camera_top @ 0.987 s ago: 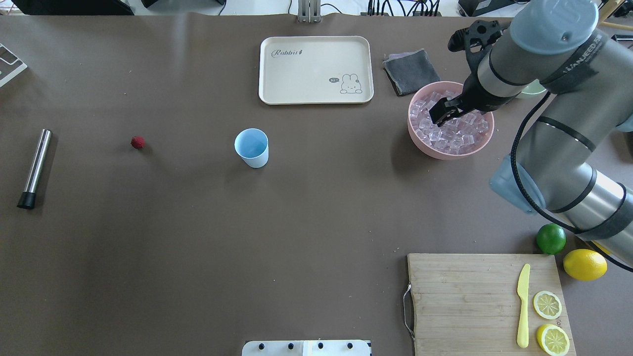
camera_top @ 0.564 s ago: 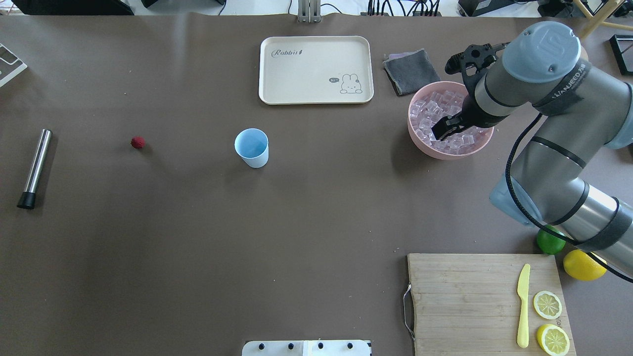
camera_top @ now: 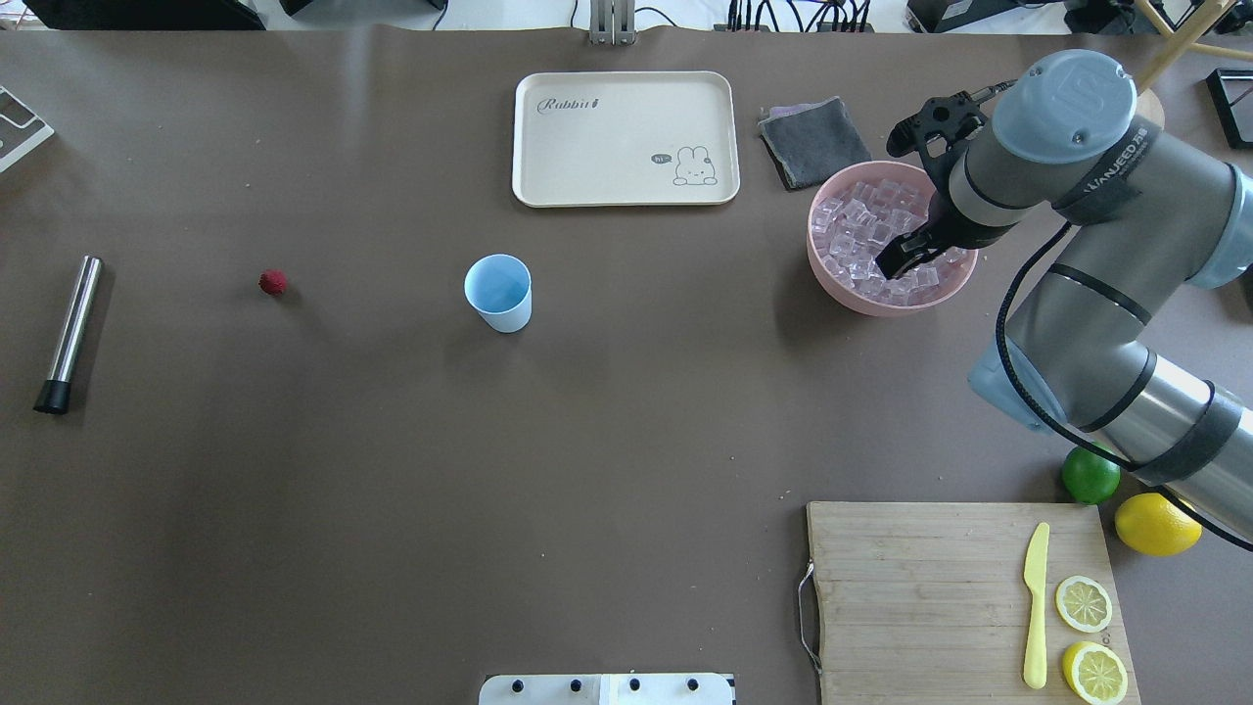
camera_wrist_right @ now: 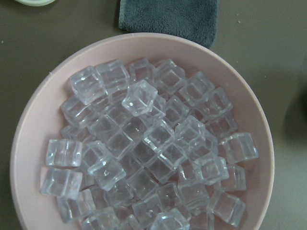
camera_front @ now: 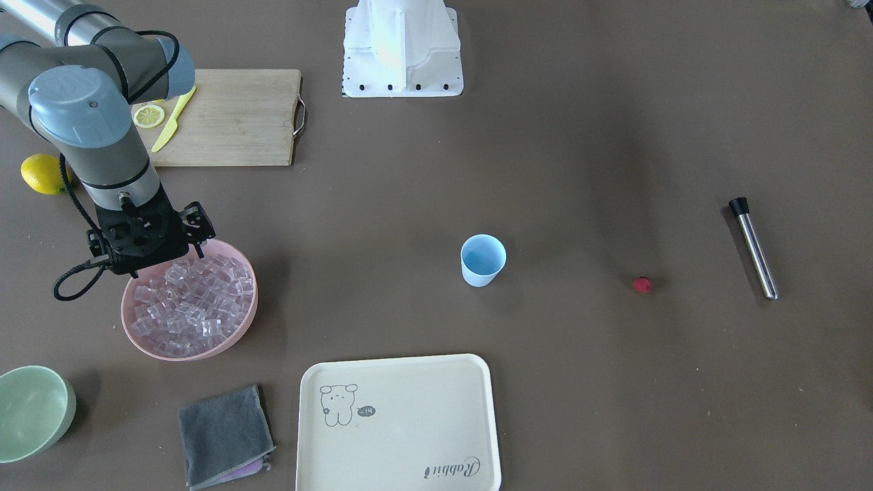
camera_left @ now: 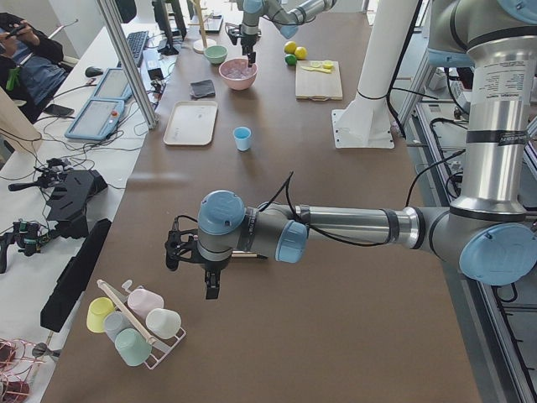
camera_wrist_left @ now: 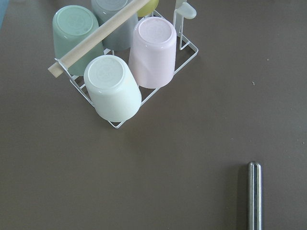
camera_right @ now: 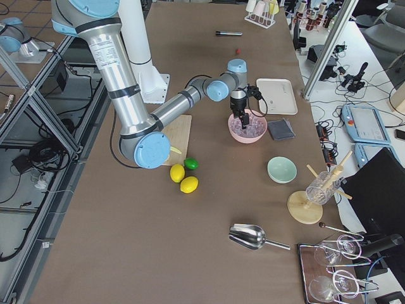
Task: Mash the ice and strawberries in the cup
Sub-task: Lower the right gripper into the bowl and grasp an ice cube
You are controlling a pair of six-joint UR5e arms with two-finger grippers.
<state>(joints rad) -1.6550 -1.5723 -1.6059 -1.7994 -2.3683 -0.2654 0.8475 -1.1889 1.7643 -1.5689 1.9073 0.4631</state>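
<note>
The light-blue cup (camera_top: 498, 292) stands upright and looks empty at mid-table, also in the front view (camera_front: 483, 259). The red strawberry (camera_top: 273, 283) lies on the table to its left. Several clear ice cubes (camera_wrist_right: 144, 143) fill the pink bowl (camera_top: 861, 302). My right gripper (camera_top: 896, 262) hangs over the ice on the bowl's near right side, jaws looking open with nothing between them. My left gripper (camera_left: 210, 290) shows only in the exterior left view, above the table end near a cup rack; I cannot tell whether it is open or shut.
A steel muddler (camera_top: 70, 333) lies at the far left. A cream tray (camera_top: 625, 137) and grey cloth (camera_top: 812, 142) sit at the back. A cutting board (camera_top: 910, 587) with knife and lemon slices, a lime (camera_top: 1090, 475) and a lemon (camera_top: 1157, 524) are near right. A pale-green bowl (camera_front: 31, 409) stands beyond the pink one.
My right gripper has shifted from the middle of the ice bowl toward its near right side and come lower. Cup, strawberry and muddler have not moved.
</note>
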